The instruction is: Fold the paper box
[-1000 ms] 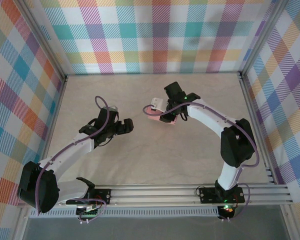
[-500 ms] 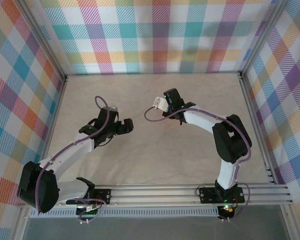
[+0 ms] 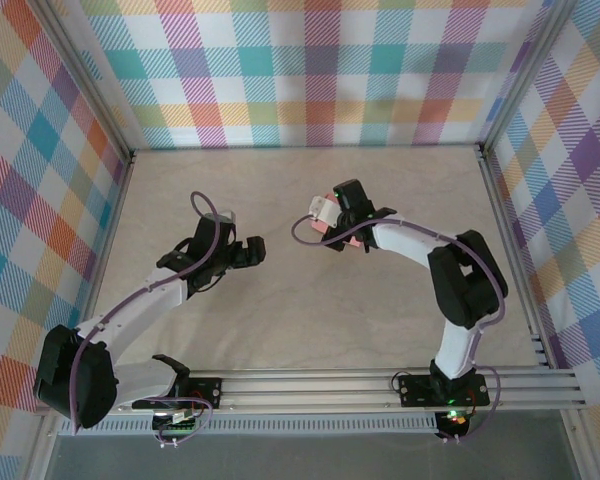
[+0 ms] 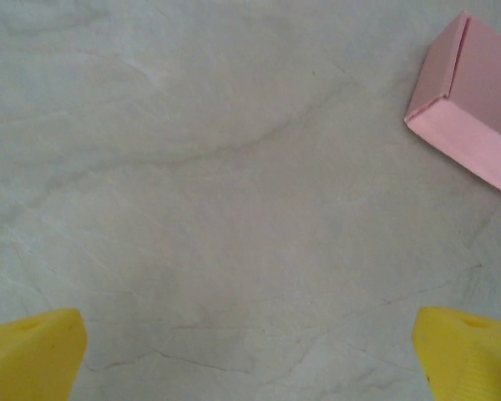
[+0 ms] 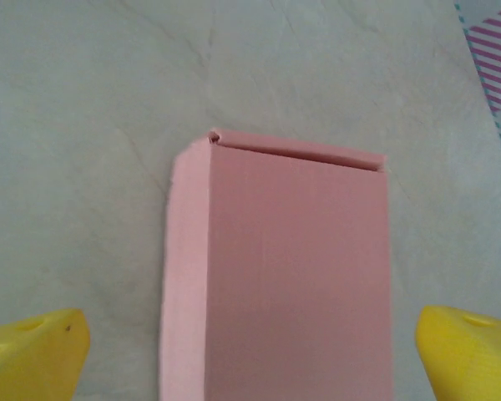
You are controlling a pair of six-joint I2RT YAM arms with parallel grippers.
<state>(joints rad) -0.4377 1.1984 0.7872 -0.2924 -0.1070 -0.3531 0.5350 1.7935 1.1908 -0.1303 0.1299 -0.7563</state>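
My right end effector (image 5: 250, 355) wide open astride closed-up paper box (image 5: 275, 267), not touching; box rests unaided on tabletop (image 5: 83, 125), apparently folded. My left end effector (image 4: 250, 355) open, empty, aside.

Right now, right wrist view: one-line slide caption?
Folded pink paper box lying on the table, centred between the open yellow fingertips of the right gripper.

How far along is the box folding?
Done: the salmon-pink card box looks fully folded, a closed flat rectangle on the beige table. In hand: nothing; the right gripper is open astride it, the left gripper open nearby. Left: probably only backing away.
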